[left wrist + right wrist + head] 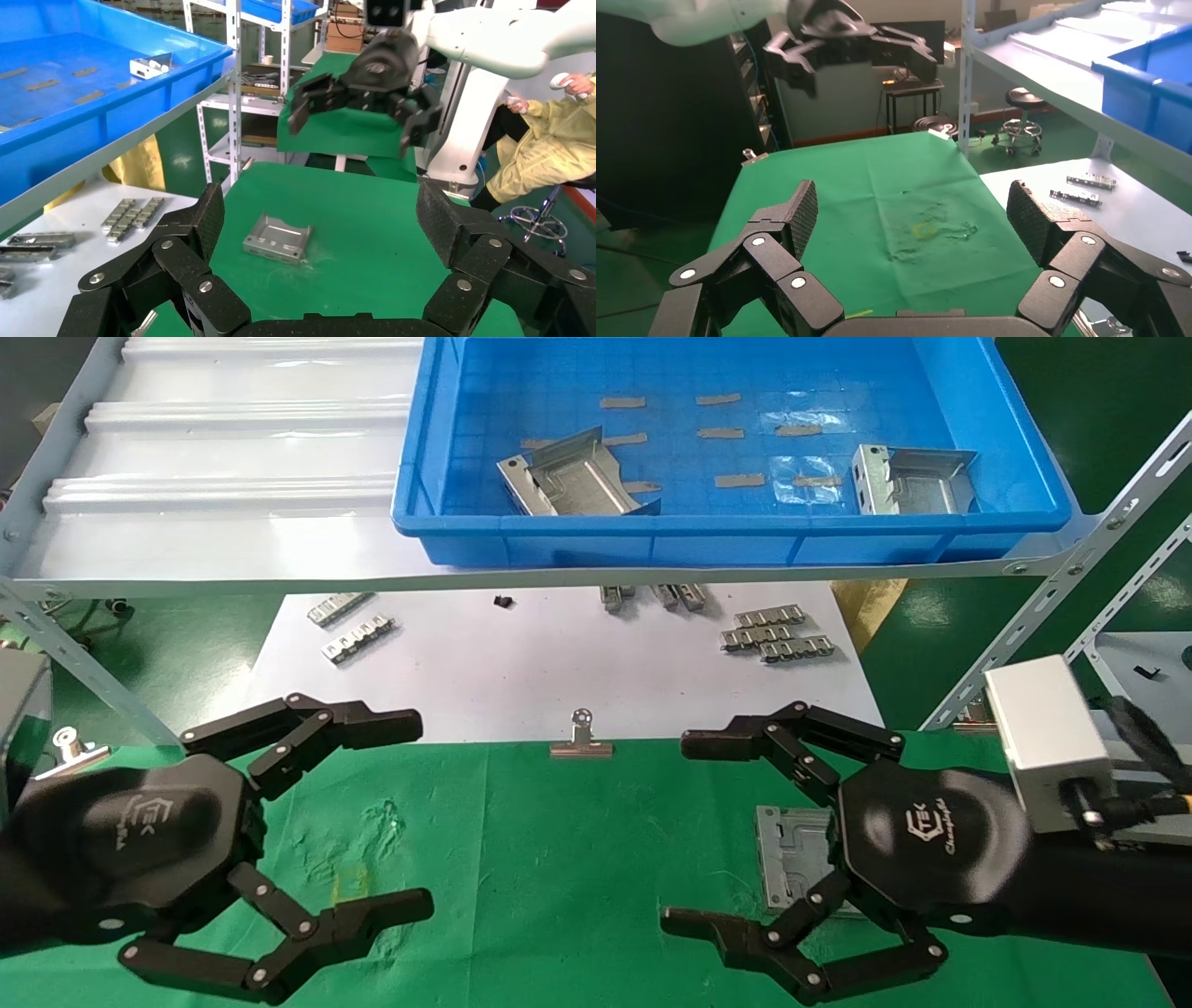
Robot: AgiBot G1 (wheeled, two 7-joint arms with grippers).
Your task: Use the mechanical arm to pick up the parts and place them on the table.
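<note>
One silver part (790, 859) lies flat on the green table (559, 859), partly hidden under my right hand; it also shows in the left wrist view (277, 239). Two more parts (577, 477) (917, 479) lie in the blue bin (726, 537). My right gripper (680, 833) is open and empty, hovering just above and right of the part on the table. My left gripper (414, 814) is open and empty over the table's left side. Each wrist view shows its own spread fingers (211, 217) (803, 210) above the green cloth (877, 182).
The bin stands on a pale grey ridged shelf (233, 458) above a white paper sheet (521, 663) with ribbed metal strips (778, 635). A binder clip (581, 738) sits at the cloth's far edge. Slotted shelf struts (1062, 589) rise at the right.
</note>
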